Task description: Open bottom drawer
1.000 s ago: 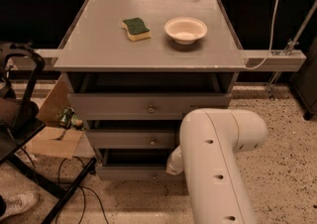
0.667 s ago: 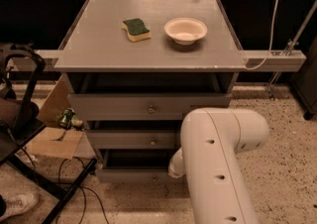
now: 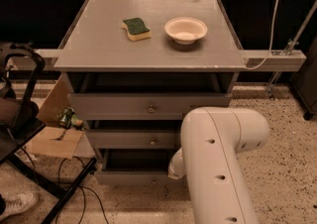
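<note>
The bottom drawer point(image 3: 129, 176) is the lowest and slimmest of three grey fronts under the table. It stands pulled out a little, with a dark gap above its front panel. Its small round knob point(image 3: 154, 181) shows near the centre. My white arm point(image 3: 218, 158) fills the lower right and covers the drawer's right end. My gripper point(image 3: 173, 168) is at the arm's far end, right at the drawer's front beside the knob, mostly hidden by the arm.
The middle drawer point(image 3: 133, 139) and top drawer point(image 3: 148, 105) sit above. On the grey tabletop point(image 3: 99, 49) lie a green-yellow sponge point(image 3: 136, 28) and a cream bowl point(image 3: 185, 29). A black chair frame point(image 3: 20, 119), a cardboard box point(image 3: 52, 139) and floor cables point(image 3: 74, 188) are at the left.
The bottom drawer's front has come out slightly toward the camera. My arm has drawn back a little with it.
</note>
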Tool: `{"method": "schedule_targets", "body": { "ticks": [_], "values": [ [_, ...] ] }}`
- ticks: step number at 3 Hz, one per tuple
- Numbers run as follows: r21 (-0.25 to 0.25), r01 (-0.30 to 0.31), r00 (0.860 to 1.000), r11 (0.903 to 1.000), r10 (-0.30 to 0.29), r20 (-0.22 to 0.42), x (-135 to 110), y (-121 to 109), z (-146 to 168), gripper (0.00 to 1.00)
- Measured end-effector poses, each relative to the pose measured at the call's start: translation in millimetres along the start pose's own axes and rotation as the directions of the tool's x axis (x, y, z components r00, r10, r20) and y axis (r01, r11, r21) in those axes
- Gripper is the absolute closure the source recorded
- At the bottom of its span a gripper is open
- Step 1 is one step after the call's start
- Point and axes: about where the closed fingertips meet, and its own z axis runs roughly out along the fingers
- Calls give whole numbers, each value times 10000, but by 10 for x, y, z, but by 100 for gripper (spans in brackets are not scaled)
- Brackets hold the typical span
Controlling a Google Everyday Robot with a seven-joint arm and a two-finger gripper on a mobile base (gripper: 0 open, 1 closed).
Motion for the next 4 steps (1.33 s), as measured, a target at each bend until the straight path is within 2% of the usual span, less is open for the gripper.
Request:
{"method": "schedule_targets", "body": {
  "ticks": [1, 2, 3, 4],
  "values": [
    [-313, -133, 9996, 9994, 125, -243, 134, 189, -6, 100],
    [-385, -372, 9988, 9986, 359, -342, 184, 227, -75, 100],
    [-1526, -1451, 9823, 9776, 1239, -1403, 851, 1018, -158, 100],
    [-2982, -2235, 9527, 9280, 1434, -2678, 1528, 2110, -285, 100]
  ]
}}
